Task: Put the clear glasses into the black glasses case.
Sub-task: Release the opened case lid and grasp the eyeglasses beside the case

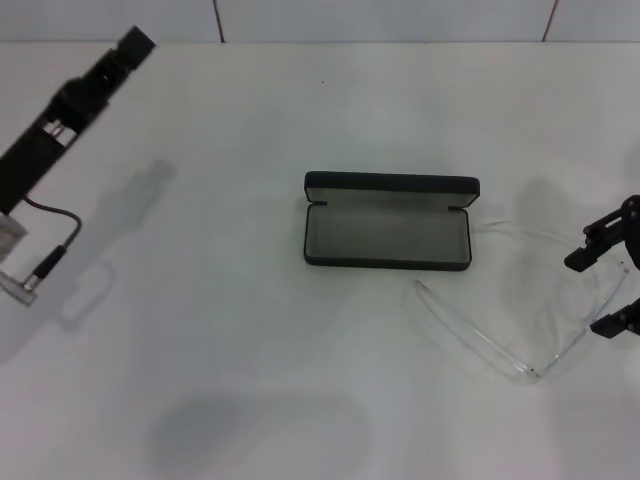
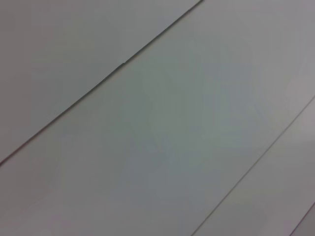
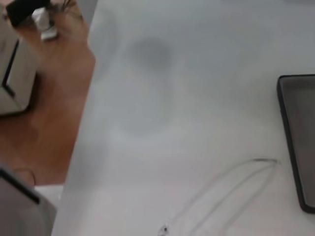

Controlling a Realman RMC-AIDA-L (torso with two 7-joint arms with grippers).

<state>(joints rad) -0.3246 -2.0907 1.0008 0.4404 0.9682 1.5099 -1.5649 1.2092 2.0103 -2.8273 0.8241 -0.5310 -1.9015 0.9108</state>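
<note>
Head view shows the clear glasses (image 1: 530,305) lying on the white counter (image 1: 250,350), just to the right of the black glasses case (image 1: 388,232) and a little nearer to me than it. Their arms are unfolded: one arm tip ends close by the case's near right corner, and the frame curves away from the case toward the counter's right edge. The case lies open with its long side across my view, its grey lining facing up and its lid standing along the far side. Nothing is in the case.

My right end effector (image 1: 606,288) sits at the far side of the glasses from the case, at the right edge of the view. Its two dark fingers are spread wide apart and hold nothing; they lie beside the curved front of the glasses, and I cannot tell whether they touch it. From the right wrist view I see one transparent arm of the glasses (image 3: 221,196) on the counter, with the case's dark rim (image 3: 290,142) just beyond its tip.

My left end effector (image 1: 135,42) is well apart from the case, raised over the far left part of the counter, and I cannot tell how far open it is. The left wrist view shows only pale flat panels with thin seams.
</note>
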